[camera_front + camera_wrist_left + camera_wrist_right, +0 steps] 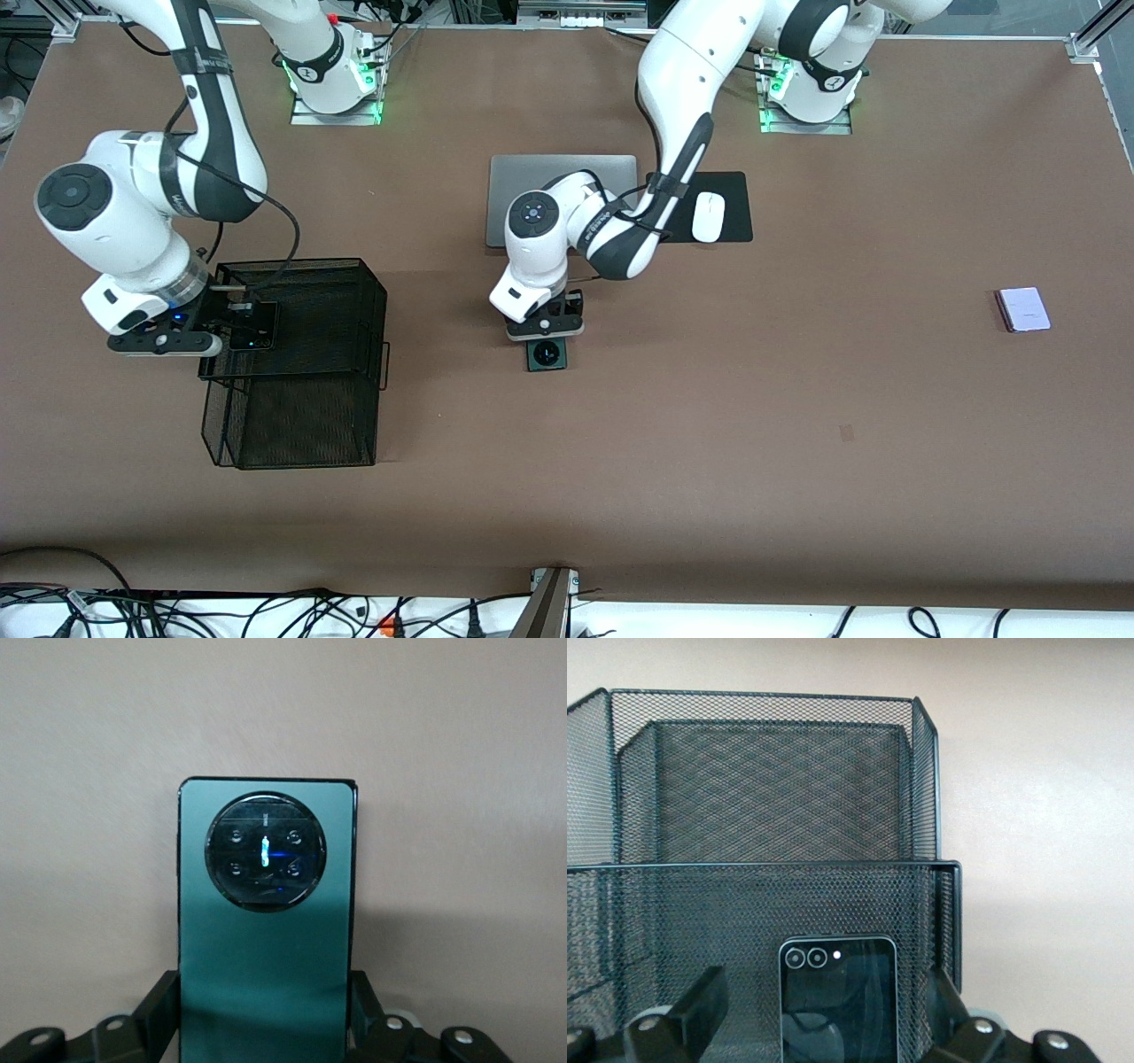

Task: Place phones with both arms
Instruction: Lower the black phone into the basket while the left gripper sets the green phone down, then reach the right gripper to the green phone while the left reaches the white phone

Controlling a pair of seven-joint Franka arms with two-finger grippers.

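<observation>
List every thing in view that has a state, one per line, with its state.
Left gripper: down at the table, fingers on either side of the green phone.
Green phone: between the left gripper's fingers, camera ring up.
Right gripper: over the mesh basket, fingers flanking the black phone.
Black phone: between the right gripper's fingers, released in the basket.
Lilac phone: flat on the table, untouched.
Mesh basket: open-topped.
Laptop: closed.

Even overhead light, soft shadows, sharp focus throughout.
</observation>
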